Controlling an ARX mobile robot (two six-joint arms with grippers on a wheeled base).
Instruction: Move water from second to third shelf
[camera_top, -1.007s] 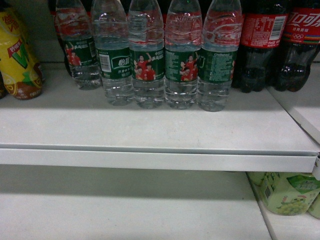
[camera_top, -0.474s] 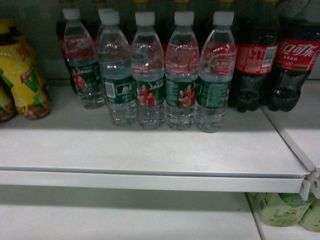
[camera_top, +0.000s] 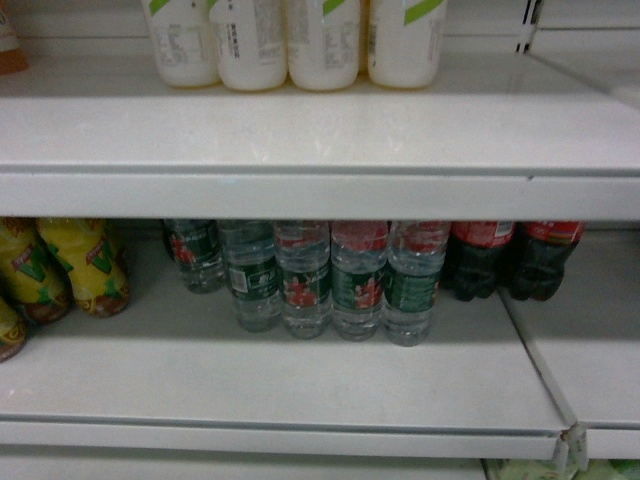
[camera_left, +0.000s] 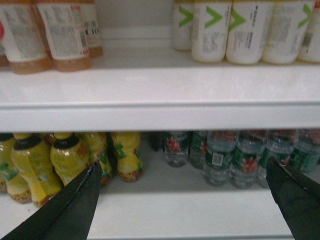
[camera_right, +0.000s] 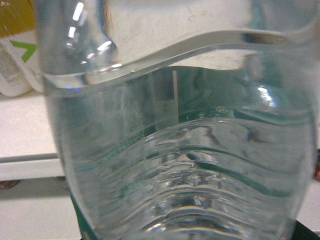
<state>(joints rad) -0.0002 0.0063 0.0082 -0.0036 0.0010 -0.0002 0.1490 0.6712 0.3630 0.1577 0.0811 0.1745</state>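
Five clear ribbed plastic water bottles with green wrap labels (camera_top: 330, 285) stand in a tight group on the lower white metal shelf (camera_top: 290, 385) in the head view, between yellow drink bottles (camera_top: 85, 265) on the left and dark cola bottles with red labels (camera_top: 510, 260) on the right; a sixth bottle of the same kind (camera_right: 185, 150) fills the right wrist view at very close range, its water line tilted and wavy, with the green label showing through the water; this suggests the right gripper is clamped around it, though the jaws themselves are out of sight, so I cannot tell for certain. The left gripper (camera_left: 185, 200) hangs released, its dark fingers (camera_left: 75, 200) spread wide with nothing between them, in front of the shelf edge. Above, the upper white shelf (camera_top: 300, 130) carries pale cream bottles with green chevron marks (camera_top: 300, 40), and the left wrist view adds orange-tinted bottles (camera_left: 55, 35) beside them.

Judging by how full it looks, the bottle should be fairly heavy for its size; the thin ribbed wall will likely give under pressure and the smooth plastic may slip; a hold around the labelled middle seems safest, kept upright so the sloshing water does not swing it.
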